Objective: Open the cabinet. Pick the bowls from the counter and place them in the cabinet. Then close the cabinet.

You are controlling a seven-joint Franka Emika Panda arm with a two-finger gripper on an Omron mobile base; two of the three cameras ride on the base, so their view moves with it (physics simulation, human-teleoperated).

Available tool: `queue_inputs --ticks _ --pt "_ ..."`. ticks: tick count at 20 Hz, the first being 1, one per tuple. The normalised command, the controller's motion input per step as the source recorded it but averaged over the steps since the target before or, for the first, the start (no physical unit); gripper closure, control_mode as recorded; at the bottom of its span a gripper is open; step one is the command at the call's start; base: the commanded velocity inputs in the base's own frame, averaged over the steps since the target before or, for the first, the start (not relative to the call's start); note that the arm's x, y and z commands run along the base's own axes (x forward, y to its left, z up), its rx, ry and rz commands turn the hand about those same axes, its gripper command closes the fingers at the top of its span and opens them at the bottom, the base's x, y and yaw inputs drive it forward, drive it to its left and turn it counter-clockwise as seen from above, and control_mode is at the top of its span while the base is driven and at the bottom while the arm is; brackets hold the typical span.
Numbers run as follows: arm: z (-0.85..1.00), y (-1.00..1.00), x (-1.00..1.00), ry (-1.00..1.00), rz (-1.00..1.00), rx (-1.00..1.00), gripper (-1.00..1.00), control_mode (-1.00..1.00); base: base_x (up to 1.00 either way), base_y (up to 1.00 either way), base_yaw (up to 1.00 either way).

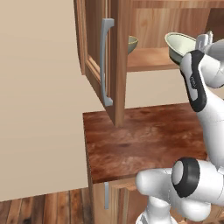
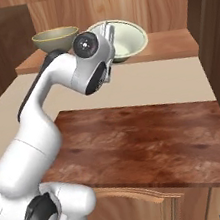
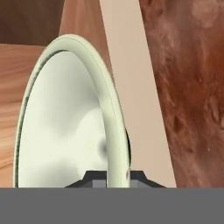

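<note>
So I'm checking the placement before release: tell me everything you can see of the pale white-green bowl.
The pale white-green bowl is wide, round and smooth, glazed-looking, with a thin rim. It sits tilted at the front of the open cabinet's wooden shelf, to the right of the olive bowl and apart from it. The gripper is shut on its rim, one finger inside, one outside.

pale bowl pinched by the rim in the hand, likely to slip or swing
The pale bowl looks rigid and glossy, so it may slip. The hand pinches only its thin rim, so it could pivot. Tilted over the cabinet shelf, it may rock when released.
</note>
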Motion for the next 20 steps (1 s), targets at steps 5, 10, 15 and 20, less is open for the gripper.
queue_inputs --ticks 5,10,15,20 --pt "-0.12 -0.12 0.61 0.03 0.0 0.0 1.0 -1.0 0.0 0.0 0.0" --pt "-0.11 -0.18 0.57 0.03 0.0 0.0 1.0 -1.0 0.0 0.0 0.0" --pt "-0.04 -0.14 0.38 0.05 0.0 0.0 1.0 -1.0 0.0 0.0 0.0" --pt "-0.03 -0.02 0.08 0.02 0.0 0.0 -1.0 -1.0 0.0 0.0 0.0"
